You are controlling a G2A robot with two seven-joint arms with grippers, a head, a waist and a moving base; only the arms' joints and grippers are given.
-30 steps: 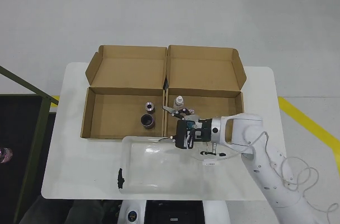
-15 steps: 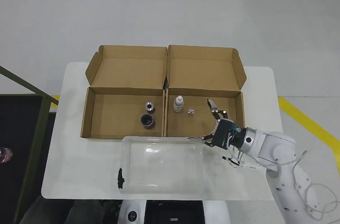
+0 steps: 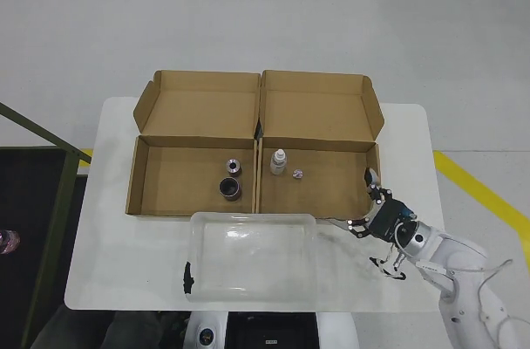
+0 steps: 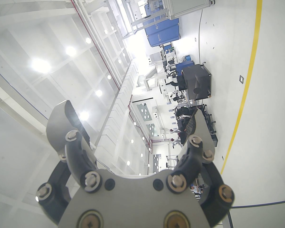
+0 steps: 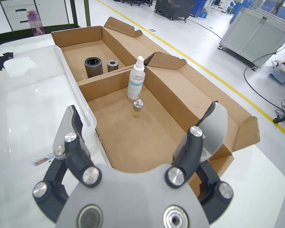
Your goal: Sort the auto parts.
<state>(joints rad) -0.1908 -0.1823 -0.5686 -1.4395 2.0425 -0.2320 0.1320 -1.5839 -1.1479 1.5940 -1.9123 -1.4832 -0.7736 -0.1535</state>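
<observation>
Two open cardboard boxes stand side by side. The left box holds a large dark cylinder and a smaller metal one. The right box holds a white spray bottle and a small capped part. My right gripper hangs open and empty over the right box's near right corner. My left gripper is open and empty, pointing up at the hall ceiling.
A clear plastic bin sits in front of the boxes, with a black scrap at its left rim. A small label is stuck on the bin's side.
The right arm has pulled back to the right, from over the boxes' middle to the right box's near right corner. The small capped part now stands free beside the bottle.
</observation>
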